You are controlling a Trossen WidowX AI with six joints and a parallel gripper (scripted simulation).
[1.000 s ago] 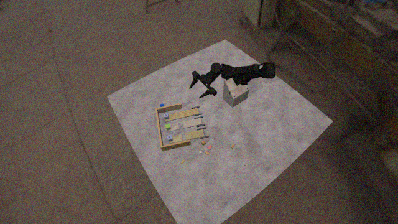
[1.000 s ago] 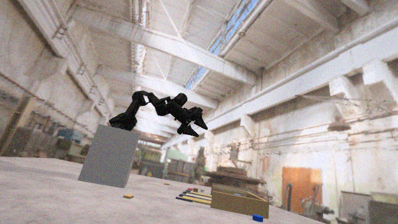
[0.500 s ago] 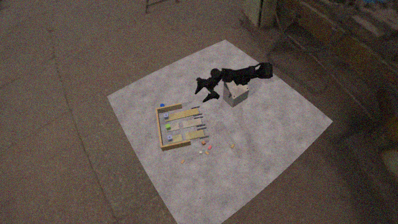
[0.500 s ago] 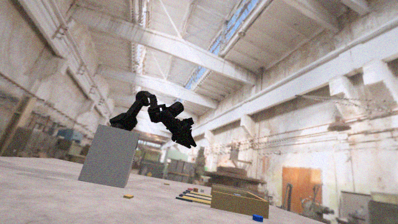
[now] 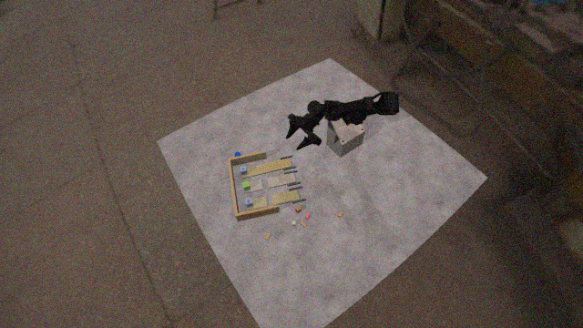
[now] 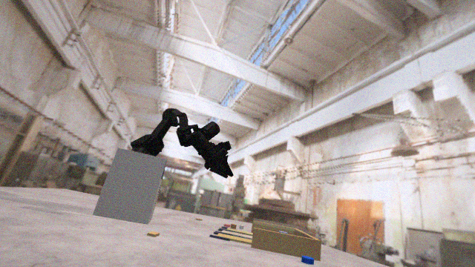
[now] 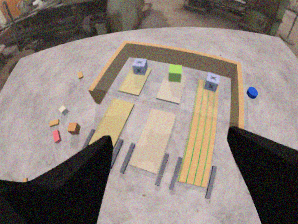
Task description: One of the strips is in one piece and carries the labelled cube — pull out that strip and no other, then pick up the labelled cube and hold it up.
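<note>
The whole strip [image 5: 270, 168] [image 7: 199, 135], yellow with green lines, runs unbroken to a labelled bluish cube [image 5: 243, 169] [image 7: 212, 81] on its far end. The middle strip is pale and split by a gap: near piece [image 5: 281, 180] [image 7: 154, 137], far piece [image 5: 256, 185] [image 7: 170, 92] with a green cube [image 5: 246, 186] [image 7: 175, 72]. The third strip is also split: near piece [image 5: 285, 197] [image 7: 114, 120], far piece [image 5: 260, 202] [image 7: 134, 83] with another labelled cube [image 5: 249, 201] [image 7: 140, 65]. My gripper [image 5: 292, 143] [image 6: 229, 176] [image 7: 172, 137] is open and empty, high above the table, short of the strips' near ends.
A wooden wall [image 5: 233, 188] [image 6: 286, 239] [image 7: 180, 55] encloses the far ends on three sides. Dark rails [image 7: 211, 182] flank the near ends. A blue disc [image 5: 238, 154] [image 6: 307, 259] [image 7: 252, 92] lies outside the wall. Several small blocks, one red [image 5: 308, 215] [image 7: 56, 136], lie at the other side.
</note>
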